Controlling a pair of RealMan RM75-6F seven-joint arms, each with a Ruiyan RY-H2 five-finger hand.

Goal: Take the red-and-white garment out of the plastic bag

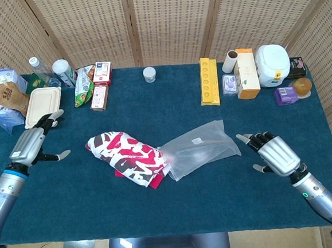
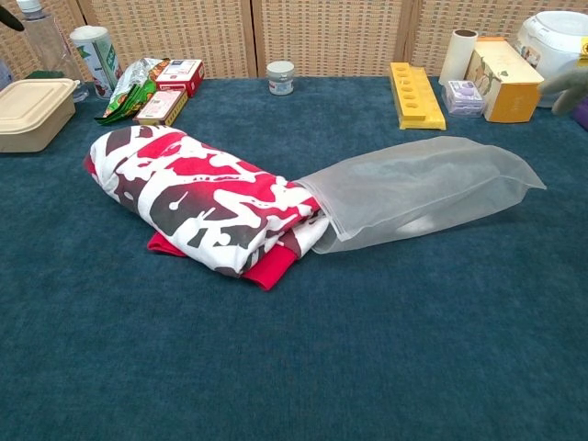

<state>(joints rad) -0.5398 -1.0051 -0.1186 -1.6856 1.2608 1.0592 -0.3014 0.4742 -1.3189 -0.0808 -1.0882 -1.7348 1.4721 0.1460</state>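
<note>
The red-and-white garment [image 1: 131, 159] [image 2: 207, 198] lies rolled on the blue table, almost wholly outside the clear plastic bag [image 1: 201, 153] [image 2: 424, 186]. Only its right end touches the bag's mouth, which overlaps it slightly. My left hand [image 1: 32, 145] hovers open, fingers spread, well to the left of the garment and holding nothing. In the head view my right hand [image 1: 275, 153] is open too, to the right of the bag's closed end and apart from it. In the chest view only a fingertip shows at each upper corner.
Along the far edge stand a beige lunch box [image 1: 42, 107], bottles [image 1: 63, 72], snack packs [image 1: 84, 85], small boxes [image 1: 101, 71], a little jar [image 1: 149, 73], a yellow tray [image 1: 208, 80], a carton [image 1: 246, 73] and a white cooker [image 1: 273, 64]. Paper bags [image 1: 4, 97] sit far left.
</note>
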